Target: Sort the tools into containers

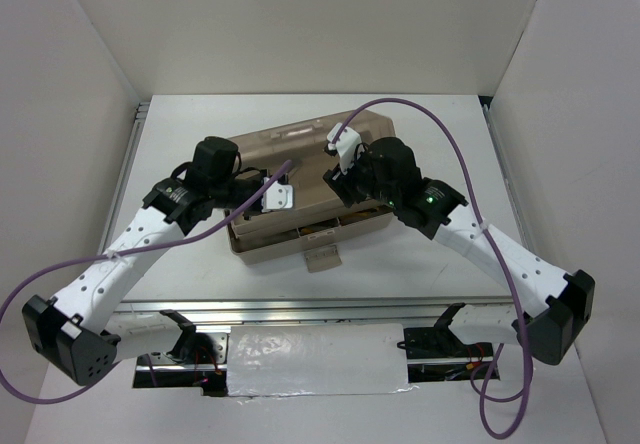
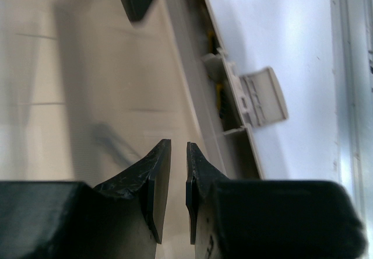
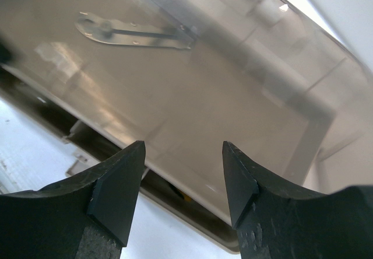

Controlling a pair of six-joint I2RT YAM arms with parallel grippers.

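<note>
The beige toolbox (image 1: pixel 300 244) stands mid-table with its translucent brown lid (image 1: pixel 310 159) lowered over the trays. A narrow gap stays along the front edge. Yellow pliers handles (image 2: pixel 220 93) show in that gap, also in the right wrist view (image 3: pixel 186 196). The other tools are hidden. My left gripper (image 1: pixel 275 186) is over the lid's left part, its jaws almost together with nothing between them (image 2: pixel 178 154). My right gripper (image 1: pixel 335 179) is over the lid's right part, open and empty (image 3: pixel 183 154).
The small beige latch piece (image 1: pixel 322 259) hangs off the box front onto the table, also seen in the left wrist view (image 2: pixel 262 95). A metal hinge arm (image 3: pixel 128 31) shows through the lid. White walls enclose the table. Purple cables loop over both arms.
</note>
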